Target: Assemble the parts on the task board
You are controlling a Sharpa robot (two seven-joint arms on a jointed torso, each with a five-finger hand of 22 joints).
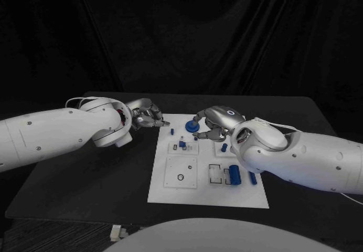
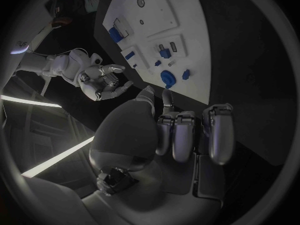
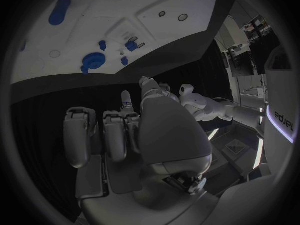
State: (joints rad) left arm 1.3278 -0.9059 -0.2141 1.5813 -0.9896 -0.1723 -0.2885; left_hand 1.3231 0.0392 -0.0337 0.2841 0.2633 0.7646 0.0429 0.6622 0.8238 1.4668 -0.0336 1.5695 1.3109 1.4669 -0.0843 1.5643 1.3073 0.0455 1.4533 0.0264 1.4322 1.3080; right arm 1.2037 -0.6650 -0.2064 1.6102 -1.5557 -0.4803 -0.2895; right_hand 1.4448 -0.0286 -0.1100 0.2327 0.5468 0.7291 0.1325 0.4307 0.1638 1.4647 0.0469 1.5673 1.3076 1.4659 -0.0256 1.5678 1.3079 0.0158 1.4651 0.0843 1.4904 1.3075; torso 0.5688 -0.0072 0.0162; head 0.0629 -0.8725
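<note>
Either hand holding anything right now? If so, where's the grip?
Nothing held. Left hand and right hand curl on nothing; the round blue part lies free on the task board.

The right hand point(image 3: 134, 135), silver, with fingers curled inward and nothing in them, hovers over the white task board. The board point(image 3: 125, 15) carries a round blue part point(image 3: 94, 61), smaller blue pieces point(image 3: 130, 45) and a blue cylinder point(image 3: 59, 10) farther off.
</note>
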